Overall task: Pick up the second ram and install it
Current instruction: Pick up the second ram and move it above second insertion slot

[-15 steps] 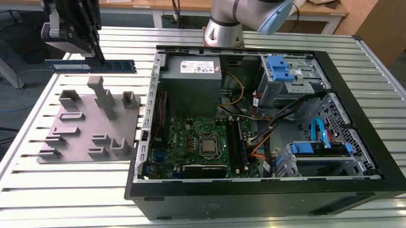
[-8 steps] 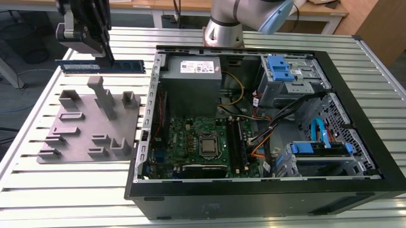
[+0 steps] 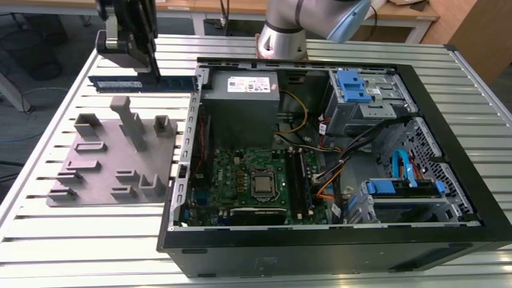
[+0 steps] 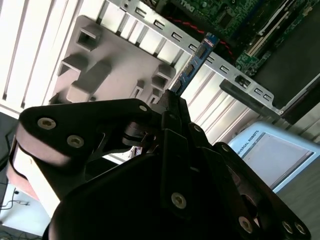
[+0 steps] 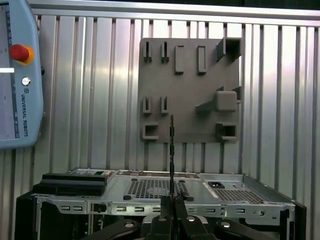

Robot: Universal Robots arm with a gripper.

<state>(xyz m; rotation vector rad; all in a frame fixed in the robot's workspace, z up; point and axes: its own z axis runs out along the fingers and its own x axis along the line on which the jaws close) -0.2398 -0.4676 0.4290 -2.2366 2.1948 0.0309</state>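
Have the gripper point(image 3: 150, 73) clamped on the second ram point(image 3: 120, 83), pinching both flat faces. Holding it clear of the slatted table point(image 3: 80, 240), long edge level, toward the exterior view's left. Sits beyond the grey holder tray point(image 3: 112, 156), not touching it, just beside the outer wall of the open PC case point(image 3: 320, 246). Shows edge-on in the first wrist view, poking straight out from the fingertips point(image 5: 165, 210) over tray and case frame. Well apart from the motherboard point(image 3: 248, 174) inside the case. Can see a teach pendant point(image 5: 17, 75) lying on the table.
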